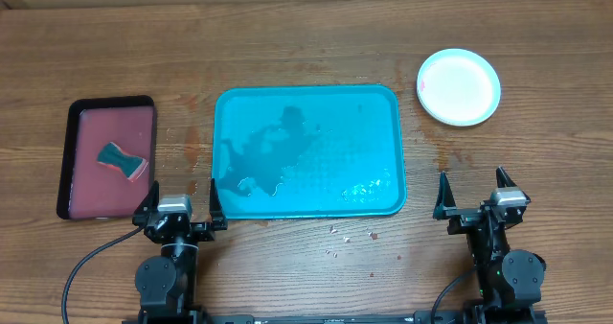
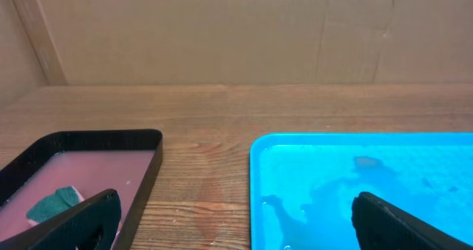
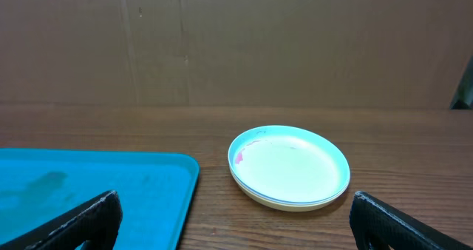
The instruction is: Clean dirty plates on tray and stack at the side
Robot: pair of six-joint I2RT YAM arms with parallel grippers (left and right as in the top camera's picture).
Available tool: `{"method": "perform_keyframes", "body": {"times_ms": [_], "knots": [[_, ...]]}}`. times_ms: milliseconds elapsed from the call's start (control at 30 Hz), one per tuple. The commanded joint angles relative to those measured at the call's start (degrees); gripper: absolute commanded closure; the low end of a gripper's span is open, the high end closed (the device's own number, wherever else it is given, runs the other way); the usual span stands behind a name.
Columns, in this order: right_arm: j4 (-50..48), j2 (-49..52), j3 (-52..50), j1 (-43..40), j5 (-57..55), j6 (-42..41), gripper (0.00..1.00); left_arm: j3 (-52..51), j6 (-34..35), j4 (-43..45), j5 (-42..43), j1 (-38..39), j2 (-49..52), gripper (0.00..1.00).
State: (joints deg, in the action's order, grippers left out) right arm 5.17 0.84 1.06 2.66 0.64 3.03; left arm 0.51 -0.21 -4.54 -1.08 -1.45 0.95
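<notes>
wooden table: plates stacked far right of empty tray; left gripper, right gripper jaws apart; task appears complete.

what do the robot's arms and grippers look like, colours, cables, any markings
The left arm and right arm are black with round joint housings. The left gripper and right gripper each have a silver-grey block behind two black, tapering fingers. A black cable curves away from each base. No markings are readable.
</notes>
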Motion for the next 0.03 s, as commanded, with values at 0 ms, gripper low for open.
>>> {"method": "perform_keyframes", "body": {"times_ms": [0], "knots": [[-0.37, -0.68, -0.59, -0.15, -0.15, 0.22, 0.0, -0.24, -1.07, 0.09, 0.63, 0.46, -0.7, 0.0]]}}
